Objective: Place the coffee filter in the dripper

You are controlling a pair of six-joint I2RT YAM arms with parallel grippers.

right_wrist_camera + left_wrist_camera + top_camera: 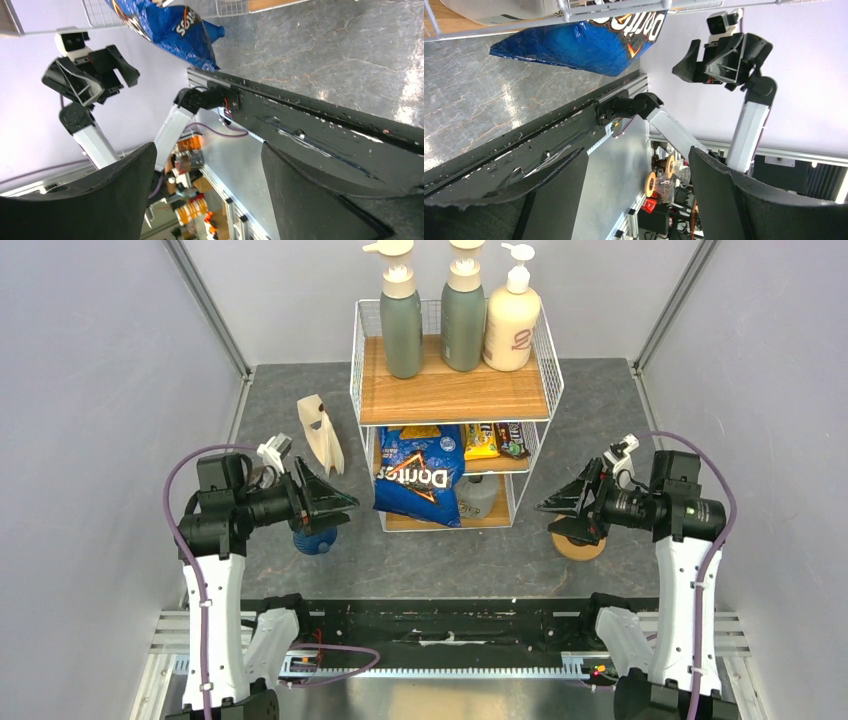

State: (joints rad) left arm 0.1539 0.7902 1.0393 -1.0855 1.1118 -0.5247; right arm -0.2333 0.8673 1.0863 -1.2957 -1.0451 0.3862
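Left gripper (335, 502) hangs over the left of the table (420, 565), pointing right, fingers apart, nothing between them; my left wrist view looks through the gap at the rail and the other arm. Dripper (316, 541) sits on the table right under that gripper, partly hidden by it; they don't touch. Right gripper (556, 505) mirrors it on the right, pointing left, fingers also apart and empty; a tan ring (580, 546) lies on the table beneath it. Filter: I can't pick out a white paper cone for sure; a pale round thing (480, 495) sits on the bottom shelf of the rack (450, 395), too unclear to call. Tan wedge (322, 432) stands on the table far of the dripper, just left of the rack. Doritos bag (418, 480) leans out of the rack's near side; candy (495, 438) on the middle shelf; three pump bottles (463, 310) on top.
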